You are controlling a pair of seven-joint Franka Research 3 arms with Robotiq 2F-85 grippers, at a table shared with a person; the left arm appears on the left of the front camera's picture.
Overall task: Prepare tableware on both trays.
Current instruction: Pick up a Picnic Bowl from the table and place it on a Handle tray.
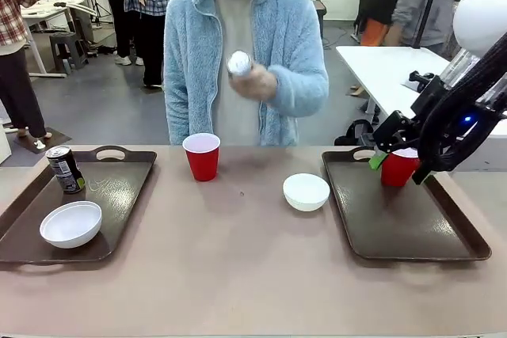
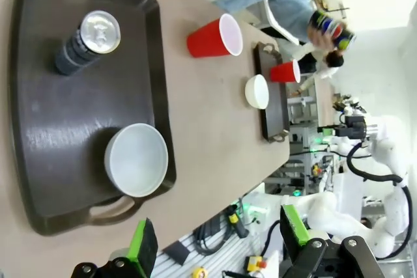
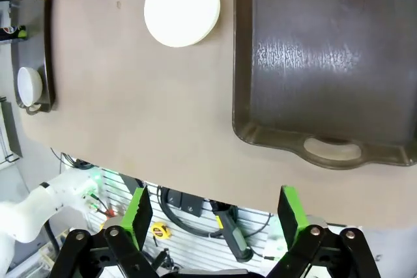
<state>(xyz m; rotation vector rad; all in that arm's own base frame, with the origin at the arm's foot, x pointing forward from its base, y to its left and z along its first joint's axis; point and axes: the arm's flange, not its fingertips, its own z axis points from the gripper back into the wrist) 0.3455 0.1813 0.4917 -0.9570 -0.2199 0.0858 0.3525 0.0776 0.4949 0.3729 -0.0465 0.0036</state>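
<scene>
The loose bowl (image 1: 306,191) lies just left of the right tray (image 1: 412,227), nearest the right gripper (image 3: 215,203); it and the left gripper (image 2: 218,236) gape wide, empty.

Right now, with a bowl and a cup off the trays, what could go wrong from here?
1. The right gripper hangs open near the red cup on the right tray; swinging toward the table could tip it.
2. The white bowl lies just beside that tray's rim and is shallow; a grasp might slip or shove it against the rim.
3. The person's hand holds a can above the far edge; it may cross an arm reaching for the middle cup.
</scene>
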